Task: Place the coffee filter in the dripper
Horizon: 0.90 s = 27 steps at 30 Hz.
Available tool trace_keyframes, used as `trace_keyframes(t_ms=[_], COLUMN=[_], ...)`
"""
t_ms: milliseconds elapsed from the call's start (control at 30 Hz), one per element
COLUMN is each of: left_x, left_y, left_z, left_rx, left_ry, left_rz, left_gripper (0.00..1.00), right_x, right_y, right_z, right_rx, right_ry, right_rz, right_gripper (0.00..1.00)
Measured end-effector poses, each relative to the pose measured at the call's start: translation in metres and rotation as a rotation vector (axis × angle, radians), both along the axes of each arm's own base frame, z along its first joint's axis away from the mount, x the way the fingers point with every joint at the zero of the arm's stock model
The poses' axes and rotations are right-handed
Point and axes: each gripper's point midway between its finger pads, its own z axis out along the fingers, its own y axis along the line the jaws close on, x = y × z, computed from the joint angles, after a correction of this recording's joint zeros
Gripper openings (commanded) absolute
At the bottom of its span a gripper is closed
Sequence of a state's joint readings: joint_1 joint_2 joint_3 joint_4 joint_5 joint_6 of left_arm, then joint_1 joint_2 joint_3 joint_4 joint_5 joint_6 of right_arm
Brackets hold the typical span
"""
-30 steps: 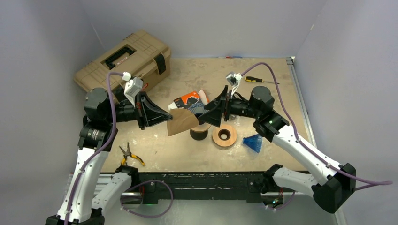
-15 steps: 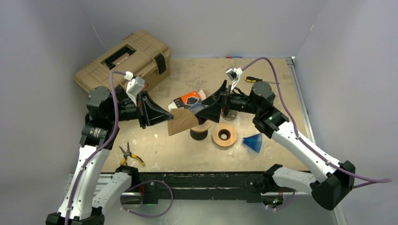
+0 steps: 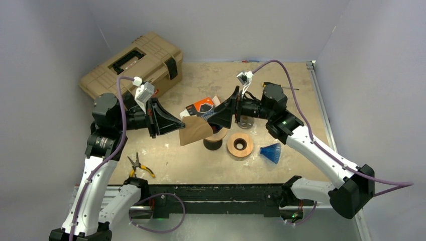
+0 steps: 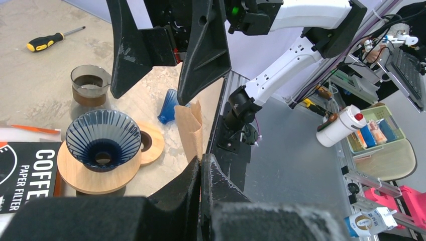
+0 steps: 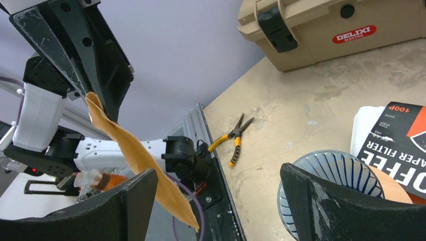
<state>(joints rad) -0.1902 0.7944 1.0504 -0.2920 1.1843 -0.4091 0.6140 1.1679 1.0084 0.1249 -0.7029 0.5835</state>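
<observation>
A: Where is the coffee filter [image 4: 191,128] held?
B: Pinched edge-on in the left pincer [image 4: 202,161], raised off the table [image 3: 201,165], just beside the dripper [image 4: 103,140].
A: And the right pincer [image 3: 217,123]?
B: Spread wide, nothing gripped. Positioned over the dripper, pointed at the filter.

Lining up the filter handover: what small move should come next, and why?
Probably ease the right gripper forward and close it on the free edge of the coffee filter. Its jaws are open at that edge, the left gripper pinches the other end, and the filter hangs slightly curled, outside the dripper.
</observation>
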Motion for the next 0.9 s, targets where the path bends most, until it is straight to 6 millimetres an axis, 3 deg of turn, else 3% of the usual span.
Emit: trace_keyframes(t_ms=[700, 900], left_x=[0.016, 0.018], left_y=[-0.002, -0.001], left_z=[-0.015, -0.017], left_rx=[0.013, 0.015], left_ry=[0.058, 0.062], left_rz=[0.028, 0.035], left_gripper=[0.0, 0.0], right_x=[-0.018, -0.028], right_y=[0.007, 0.013], right_z=[0.003, 0.004], right_rx=[0.012, 0.019], right_ry=[-0.002, -0.005], right_rz=[0.087, 0.127], right_gripper=[0.96, 0.89])
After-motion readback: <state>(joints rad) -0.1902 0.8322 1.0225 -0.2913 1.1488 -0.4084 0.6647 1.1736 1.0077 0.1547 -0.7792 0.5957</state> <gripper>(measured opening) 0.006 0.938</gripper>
